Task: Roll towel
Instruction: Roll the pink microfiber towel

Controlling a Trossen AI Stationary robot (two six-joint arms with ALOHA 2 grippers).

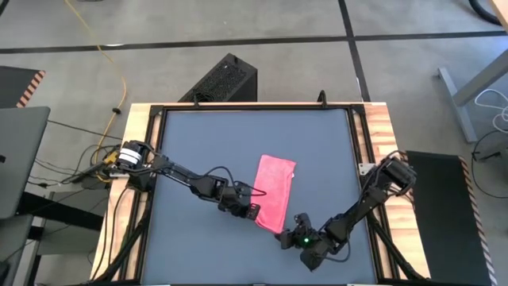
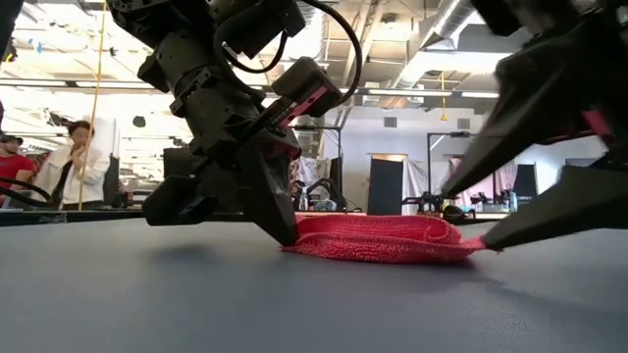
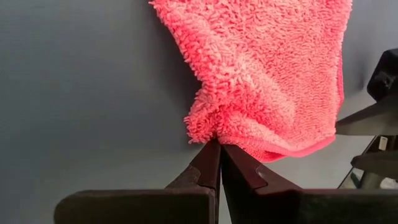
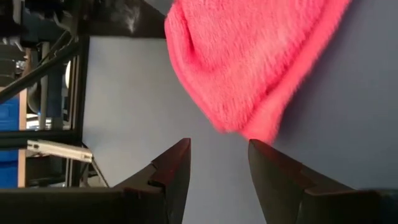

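The pink towel lies on the dark tabletop as a folded, narrow strip running from far to near. My left gripper comes in from the table's left and is shut on the towel's left edge close to its near end. My right gripper stands open just off the towel's near end, with the tip just beyond its fingers. The low view shows the towel as a flat, layered pad between both grippers. My left gripper pinches the towel's left edge, close to the near corner, between its two shut fingers. The fingers slant down from the table's left. The towel lies flat on the table, slack and bunched where it is held. Whether my right gripper touches the towel's near end, I cannot tell.
A black frame borders the tabletop. A black box stands on the floor past the far edge. People stand in the room behind the table, at the left of the low view.
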